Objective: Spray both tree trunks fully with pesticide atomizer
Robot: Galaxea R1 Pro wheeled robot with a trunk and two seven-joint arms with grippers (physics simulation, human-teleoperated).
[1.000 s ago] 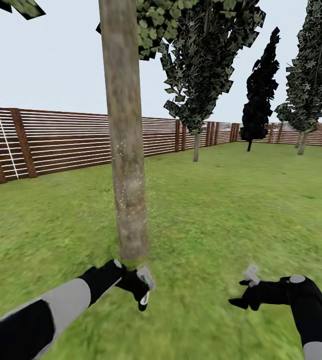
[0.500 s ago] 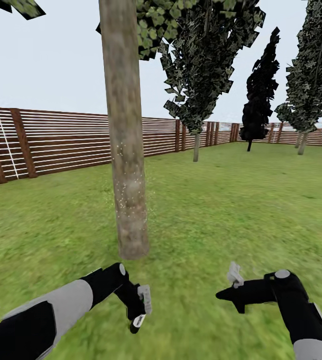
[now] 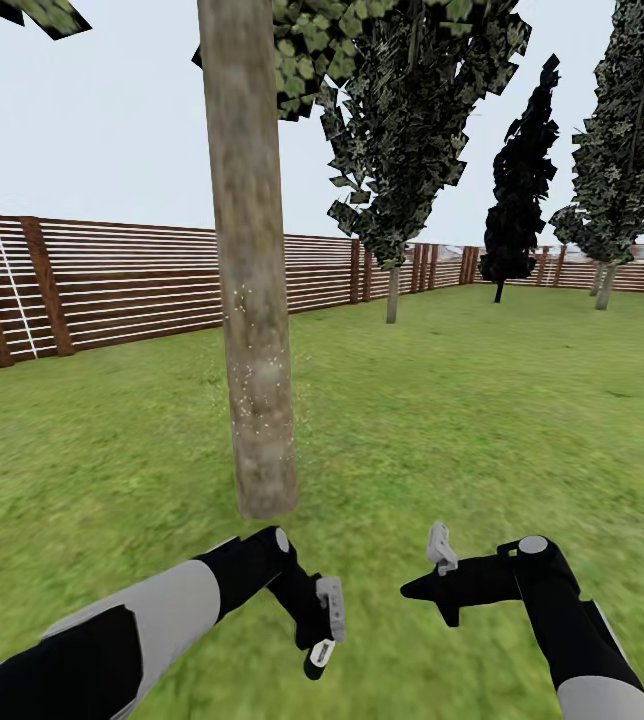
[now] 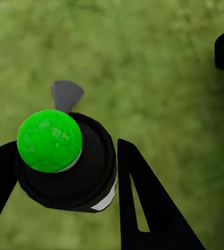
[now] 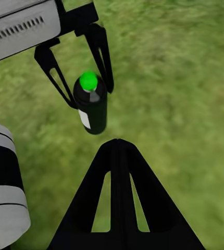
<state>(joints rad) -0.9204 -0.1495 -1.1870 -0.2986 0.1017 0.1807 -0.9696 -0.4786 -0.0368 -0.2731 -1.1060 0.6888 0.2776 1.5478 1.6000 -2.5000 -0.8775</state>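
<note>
1. Grass of the wide green lawn (image 3: pixel 482 420) is filling the lower part of the head view, with a brown horizontal-slat wooden fence (image 3: pixel 112 285) running along its far edge and dark narrow cypress-like trees (image 3: pixel 402 130) standing before it.
2. Close ahead, a straight, mottled grey-brown tree trunk (image 3: pixel 250 300) is rising out of the grass, with pale speckles showing on its middle part and blocky green leaves (image 3: pixel 307 50) showing at its top.
3. Below the trunk, the left gripper (image 3: pixel 320 630) is pointing downward at the end of a black and grey arm and holding a small black cylindrical atomizer with a white label (image 3: pixel 319 655), which is hanging above the grass.
4. Near it, the right gripper (image 3: pixel 417 590) is pointing toward the left one, its dark fingers lying together with nothing between them.
5. Seen from the left wrist, the atomizer (image 4: pixel 67 166) is appearing as a black round body topped by a bright green ball-shaped cap, with a grey nozzle tab sticking out beside the cap, and the black fingers (image 4: pixel 148 208) are pressing on both sides of the body.
6. From the right wrist, the left gripper (image 5: pixel 81 86) is clamping the black can (image 5: pixel 90 104) by its upper part, green cap up, over the grass, while the right gripper (image 5: pixel 117 143) is showing its fingers closed to a single point and empty.
</note>
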